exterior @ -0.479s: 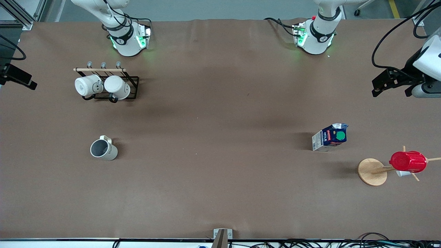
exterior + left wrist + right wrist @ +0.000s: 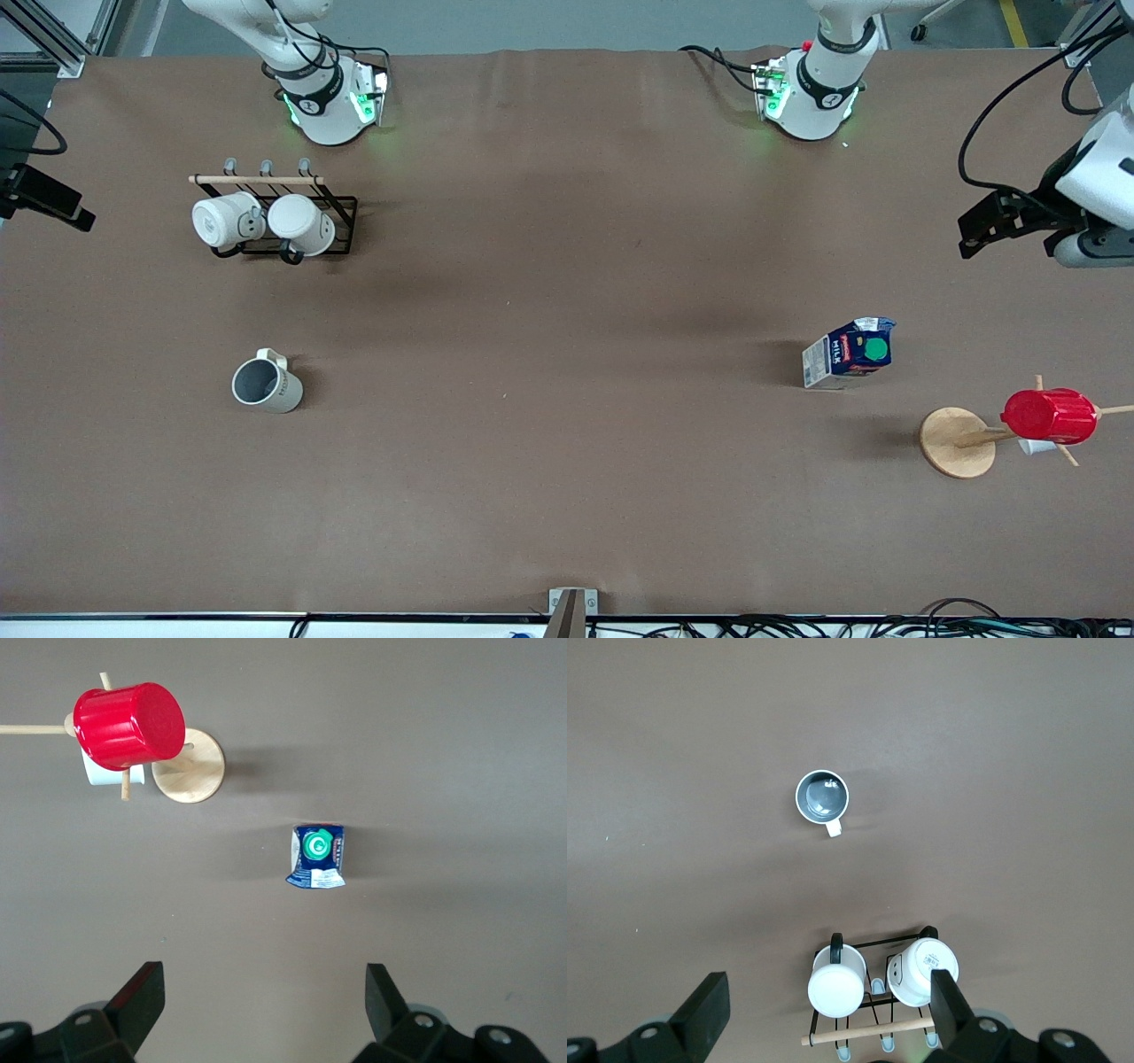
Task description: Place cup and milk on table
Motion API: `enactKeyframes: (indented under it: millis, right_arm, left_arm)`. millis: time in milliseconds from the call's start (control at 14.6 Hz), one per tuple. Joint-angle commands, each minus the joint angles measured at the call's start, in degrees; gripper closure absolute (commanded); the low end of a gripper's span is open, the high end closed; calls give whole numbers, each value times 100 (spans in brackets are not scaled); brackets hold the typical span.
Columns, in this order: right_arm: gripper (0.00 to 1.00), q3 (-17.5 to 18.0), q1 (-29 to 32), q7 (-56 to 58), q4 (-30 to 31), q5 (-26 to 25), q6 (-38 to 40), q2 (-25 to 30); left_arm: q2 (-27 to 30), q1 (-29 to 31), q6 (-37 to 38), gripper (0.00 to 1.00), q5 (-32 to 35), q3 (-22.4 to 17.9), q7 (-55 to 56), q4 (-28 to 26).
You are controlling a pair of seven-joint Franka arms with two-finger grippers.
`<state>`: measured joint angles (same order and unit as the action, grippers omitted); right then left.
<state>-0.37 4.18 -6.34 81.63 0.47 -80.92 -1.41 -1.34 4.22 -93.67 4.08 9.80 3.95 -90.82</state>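
The cup (image 2: pixel 266 385), off-white with a grey inside, stands upright on the brown table (image 2: pixel 567 266) toward the right arm's end; it also shows in the right wrist view (image 2: pixel 823 796). The milk (image 2: pixel 848 354), a dark blue carton with a green cap, stands upright toward the left arm's end; it also shows in the left wrist view (image 2: pixel 317 855). My left gripper (image 2: pixel 263 979) is open and empty, high over the table's end (image 2: pixel 1014 232). My right gripper (image 2: pixel 830 992) is open and empty, high over the mug rack, and only partly in the front view (image 2: pixel 40 197).
A black wire rack (image 2: pixel 341 221) holding two bright white mugs (image 2: pixel 226 221) stands near the right arm's base. A wooden mug tree (image 2: pixel 957 441) carrying a red ribbed cup (image 2: pixel 1050 416) stands nearer to the front camera than the milk. A bracket (image 2: pixel 571 607) sits at the table's front edge.
My left hand has barely moved. The cup, the milk and the right arm have not moved.
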Motion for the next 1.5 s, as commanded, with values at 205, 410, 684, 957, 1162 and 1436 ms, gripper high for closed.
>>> enactKeyframes:
  millis: [205,410,684,957,1162,1436]
  right_arm:
    - [0,72,48,1,256,41,-29,-86]
    - [0,72,48,334,887,32,-616,-280]
    - [0,72,48,905,1619,23,-2145,-912]
    - [0,72,48,1177,1820,14,-3243,-1677]
    - [0,72,48,1732,2557,-3,-4420,-1810]
    - [0,63,66,2145,3271,-74,-5591,-1959]
  left_arm:
    - [-569,-9,-939,0,102,57,-105,-504]
    - [-753,-18,-1741,0,93,57,-113,-1068]
    - [-1342,-44,-1760,0,93,101,-122,-1078]
    - [-1536,-36,-1943,0,84,154,-113,-1253]
    - [-1650,-27,-2076,0,84,154,-122,-1394]
    - [-1782,0,-2120,10,84,154,-122,-1412]
